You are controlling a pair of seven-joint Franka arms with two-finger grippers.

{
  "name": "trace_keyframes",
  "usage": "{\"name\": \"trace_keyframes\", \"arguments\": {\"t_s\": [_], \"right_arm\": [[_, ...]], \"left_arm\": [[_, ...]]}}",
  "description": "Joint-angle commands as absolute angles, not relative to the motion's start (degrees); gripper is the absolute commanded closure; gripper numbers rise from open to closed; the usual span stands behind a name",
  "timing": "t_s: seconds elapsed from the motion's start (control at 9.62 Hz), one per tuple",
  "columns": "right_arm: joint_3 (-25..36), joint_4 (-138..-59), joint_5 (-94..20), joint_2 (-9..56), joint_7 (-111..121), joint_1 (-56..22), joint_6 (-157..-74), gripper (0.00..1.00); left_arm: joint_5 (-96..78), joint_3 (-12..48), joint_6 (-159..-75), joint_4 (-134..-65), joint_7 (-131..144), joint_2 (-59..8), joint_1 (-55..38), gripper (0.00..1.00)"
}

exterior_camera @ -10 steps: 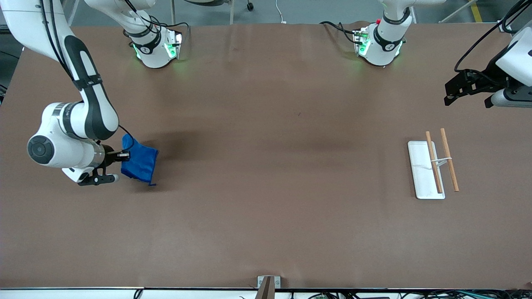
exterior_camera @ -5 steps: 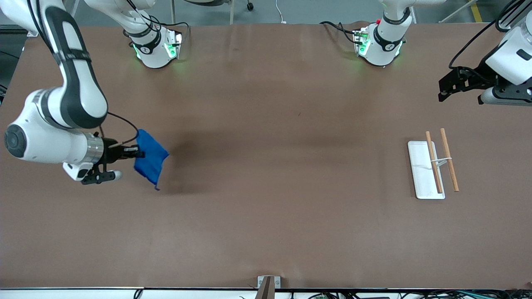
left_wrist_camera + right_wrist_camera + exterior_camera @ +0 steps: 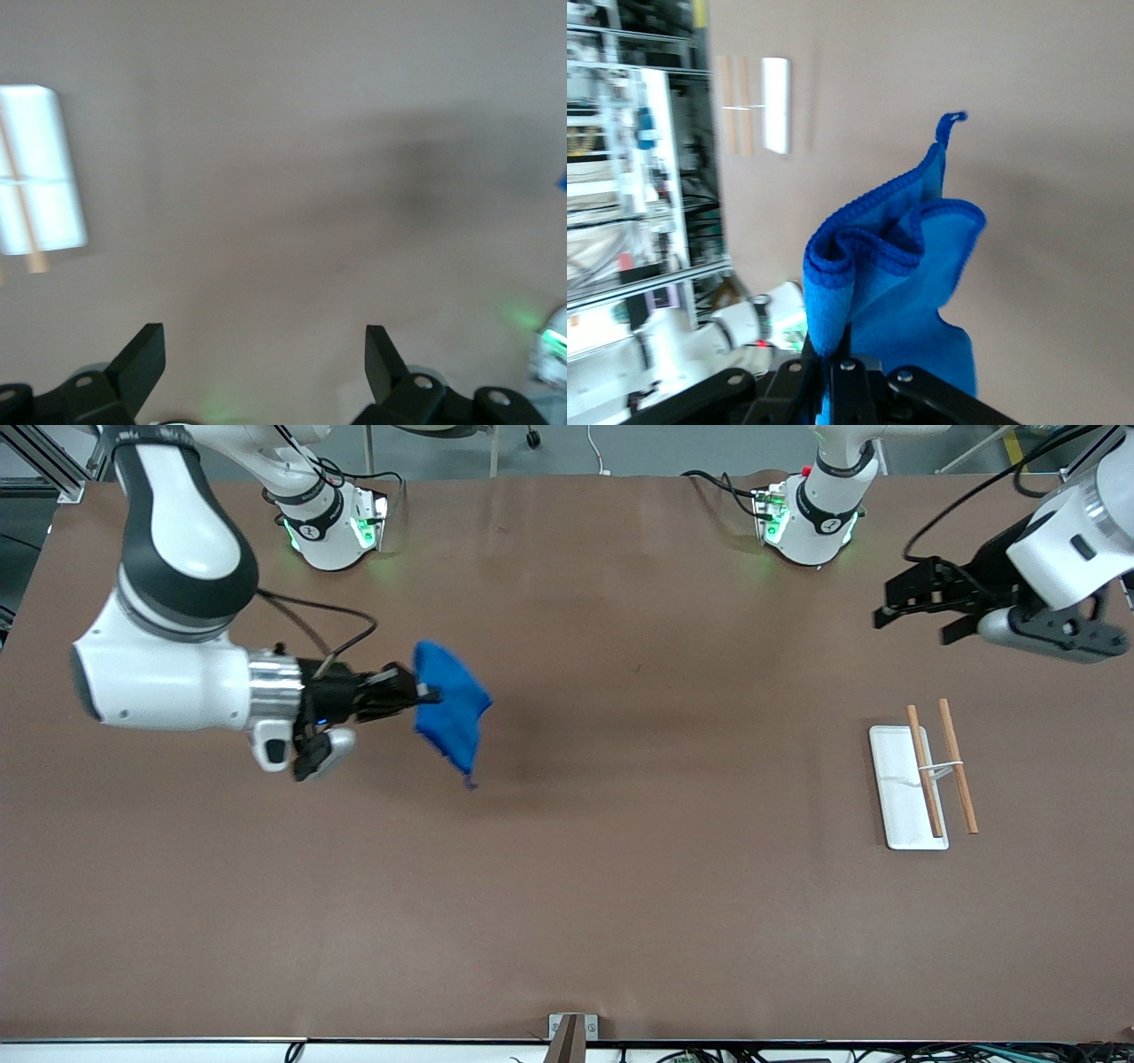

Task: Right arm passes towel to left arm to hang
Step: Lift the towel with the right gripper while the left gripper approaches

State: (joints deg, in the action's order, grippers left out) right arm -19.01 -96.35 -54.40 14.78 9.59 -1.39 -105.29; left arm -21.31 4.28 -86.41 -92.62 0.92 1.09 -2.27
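Observation:
The blue towel (image 3: pixel 452 704) hangs bunched in the air from my right gripper (image 3: pixel 418 691), which is shut on one edge of it over the table's middle part toward the right arm's end. In the right wrist view the towel (image 3: pixel 895 266) rises from the closed jaws, its small loop (image 3: pixel 951 119) at the free corner. My left gripper (image 3: pixel 890 607) is open and empty, in the air over the left arm's end of the table. In the left wrist view its fingers (image 3: pixel 142 359) stand wide apart over bare table.
A white flat base (image 3: pixel 902 788) with two wooden rails (image 3: pixel 957 775) lies at the left arm's end, below the left gripper in the front view. It also shows in the left wrist view (image 3: pixel 40 168) and the right wrist view (image 3: pixel 775 104).
My right arm has lifted the towel and carried it toward the table's middle. My left gripper has moved in toward the table's middle.

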Motion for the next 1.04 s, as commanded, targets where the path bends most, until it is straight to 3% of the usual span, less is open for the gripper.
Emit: {"name": "trace_keyframes", "arguments": {"t_s": [0.0,0.52,0.94], "right_arm": [[-24.5,-96.0,-64.6,15.9,10.0,-2.0,-110.5,1.0],[-27.9,-92.6,-81.1,18.5,10.4,-12.8,-127.2,1.0],[-28.1,-89.7,-81.5,19.1,10.2,-15.1,-130.5,1.0]], "left_arm": [[-29.4,4.1,-86.7,-97.1,-1.8,-1.2,-1.8,0.02],[-58.2,3.8,-80.7,-110.6,-20.9,-2.9,1.1,0.03],[-69.9,3.0,-77.5,-120.4,-30.8,-1.5,2.5,0.13]]}}
